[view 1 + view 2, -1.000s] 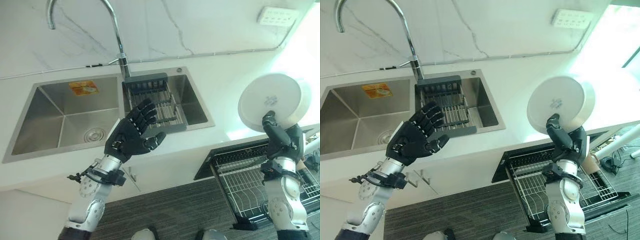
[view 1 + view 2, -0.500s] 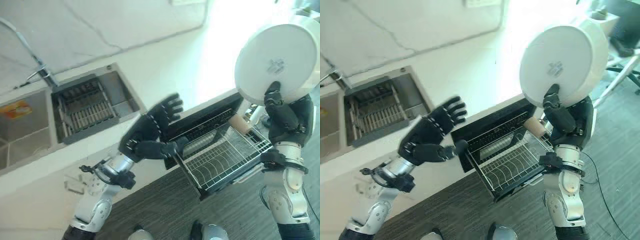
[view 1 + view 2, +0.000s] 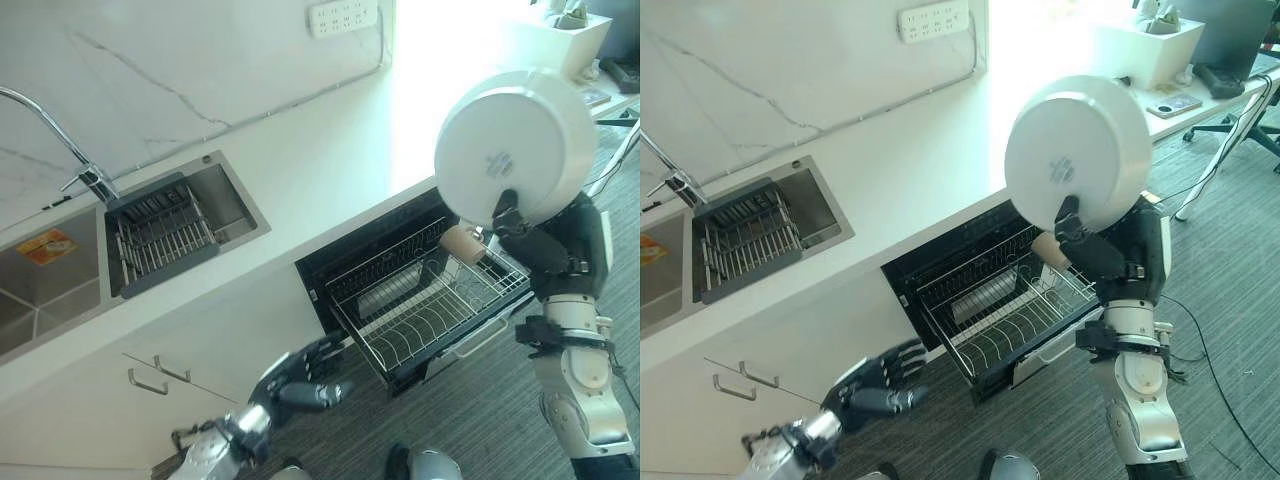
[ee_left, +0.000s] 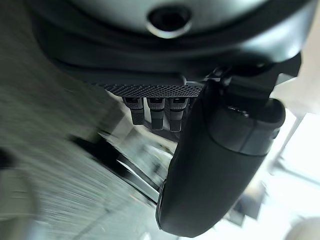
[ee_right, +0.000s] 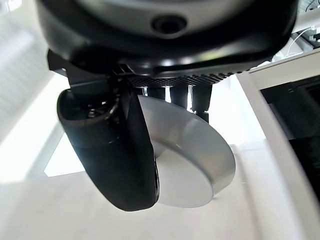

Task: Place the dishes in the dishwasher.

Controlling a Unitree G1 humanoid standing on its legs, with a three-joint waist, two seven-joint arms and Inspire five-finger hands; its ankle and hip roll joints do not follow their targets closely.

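The right hand (image 3: 545, 250) pinches the white bowl (image 3: 515, 145), thumb on its underside and fingers behind its rim, while the left hand (image 3: 300, 380) hangs empty, fingers relaxed.

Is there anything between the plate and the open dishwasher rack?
Yes, a tan cylindrical object on the rack, just below the plate. The right hand holds the plate upright above the pulled-out rack, whose plate slots look empty. The left hand hangs low, clear of the path.
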